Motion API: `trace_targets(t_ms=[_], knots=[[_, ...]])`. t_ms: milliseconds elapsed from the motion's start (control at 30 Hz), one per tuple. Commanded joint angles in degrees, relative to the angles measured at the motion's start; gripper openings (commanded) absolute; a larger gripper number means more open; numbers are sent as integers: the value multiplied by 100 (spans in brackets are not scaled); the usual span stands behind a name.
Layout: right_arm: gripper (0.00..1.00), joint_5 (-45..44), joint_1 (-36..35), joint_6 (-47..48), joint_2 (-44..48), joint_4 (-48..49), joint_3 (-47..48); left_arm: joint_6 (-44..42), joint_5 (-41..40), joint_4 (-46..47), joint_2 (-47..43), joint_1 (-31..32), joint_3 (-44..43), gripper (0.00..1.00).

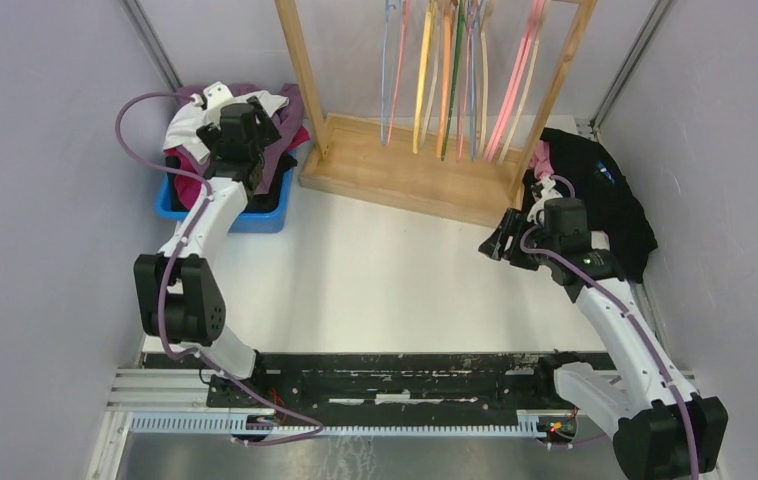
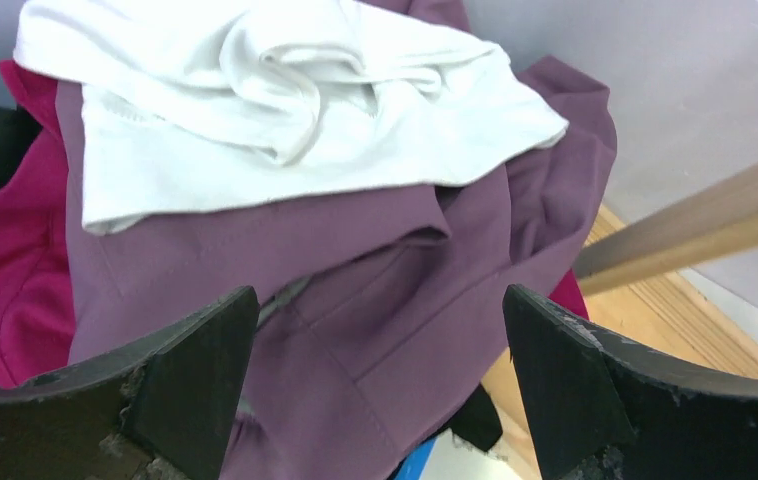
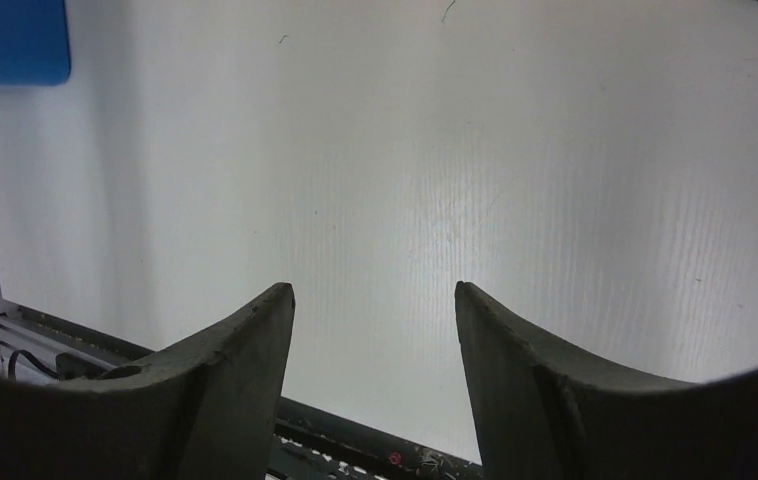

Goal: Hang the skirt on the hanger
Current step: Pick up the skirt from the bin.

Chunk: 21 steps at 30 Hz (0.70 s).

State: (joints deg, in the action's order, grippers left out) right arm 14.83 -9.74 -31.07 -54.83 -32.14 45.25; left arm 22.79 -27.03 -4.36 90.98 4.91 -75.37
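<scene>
A purple garment with seams, apparently the skirt [image 2: 355, 290], lies in a pile in the blue bin [image 1: 255, 220] at the back left, under a white garment [image 2: 285, 100] and beside a magenta one [image 2: 15, 260]. My left gripper [image 1: 242, 150] hovers over the pile, open and empty, with its jaws wide on either side of the purple cloth in the left wrist view [image 2: 380, 305]. Several coloured hangers [image 1: 455, 70] hang on the wooden rack [image 1: 405, 170] at the back. My right gripper [image 1: 500, 243] is open and empty above bare white table [image 3: 373, 290].
A black garment [image 1: 610, 195] lies heaped at the back right next to the rack's base. Grey walls close in both sides. The black rail [image 1: 405, 375] with the arm bases runs along the near edge. The bin's corner [image 3: 10, 40] shows in the right wrist view.
</scene>
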Motion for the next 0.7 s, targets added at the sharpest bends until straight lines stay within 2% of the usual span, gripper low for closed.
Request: trace_targets(t_ms=[0,100,300,500,667], knots=[[66,186,-41,-49,178,278,-139,-345,-387,-13,323,-81,-533,99],[67,347,-58,-120,197,405,-235,-287,-756,188,476,-200,-704,99],[67,548,-106,-160,190,722,-530,-501,-1089,-240,1534,-326,-2207,99],[67,764,-117,-154,-54,1071,-707,-570,-1329,-291,2215,-376,-3092,99],[67,908,-123,-154,-97,1304,-893,-478,-1467,-818,2915,-381,-4099,99]])
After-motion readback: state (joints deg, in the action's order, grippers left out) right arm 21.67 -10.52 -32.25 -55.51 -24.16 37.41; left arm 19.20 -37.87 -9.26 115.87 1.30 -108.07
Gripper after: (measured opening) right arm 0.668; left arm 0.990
